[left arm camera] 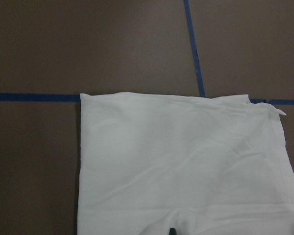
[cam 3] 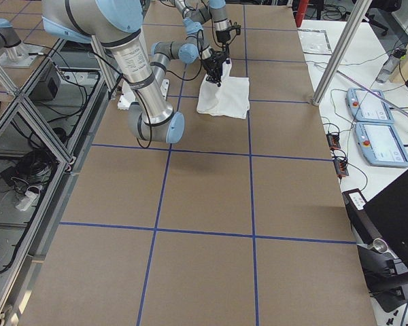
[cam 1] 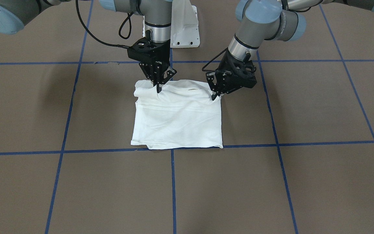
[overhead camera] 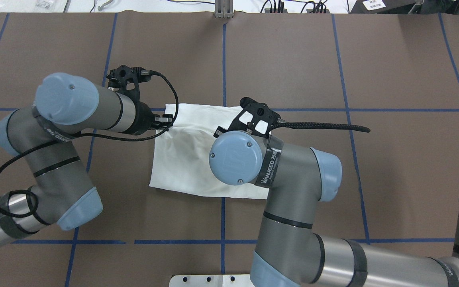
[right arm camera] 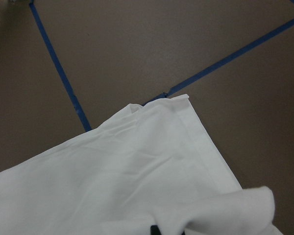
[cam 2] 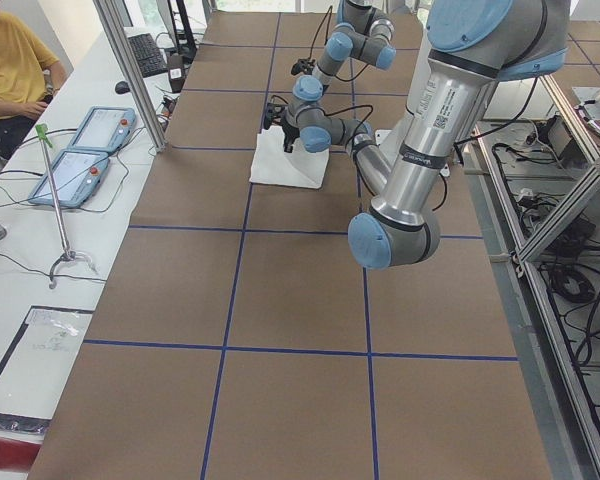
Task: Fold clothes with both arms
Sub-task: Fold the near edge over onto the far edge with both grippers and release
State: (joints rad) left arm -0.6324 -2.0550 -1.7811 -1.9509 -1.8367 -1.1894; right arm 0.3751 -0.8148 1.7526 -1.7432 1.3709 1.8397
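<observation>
- Bare brown table cover (cam 1: 109,195), crossed by blue tape lines (cam 1: 76,151), fills the front of the front-facing view. Behind it lies the shirt (cam 1: 177,123), folded to a near-square white pad at the table's middle, its outer edge along one tape line.
- Left gripper (cam 1: 215,95) comes in tilted from the robot's left, its jaws closed on the pad's corner on the robot's side.
- Right gripper (cam 1: 158,88) is tilted too, its jaws pinched shut on the same edge, a little in from the other corner.
- Between the two grips that edge is held raised and rumpled. The right-side view shows cloth rising to the fingers while the remainder lies flat.
- From both sets of jaws, cloth lies both outward and back toward the robot, and the held edge runs side to side. Neither gripper is nearer, since each has its own end.
- Judging by this, the step in hand is folding the robot-side edge over toward the taped edge. Both grips would need to travel together to keep it straight.
- Around the table are a white base plate (cam 1: 185,29) at the robot's foot, control pendants (cam 2: 80,165) on a side bench (cam 2: 30,290), and a seated person (cam 2: 5,60) in yellow.
</observation>
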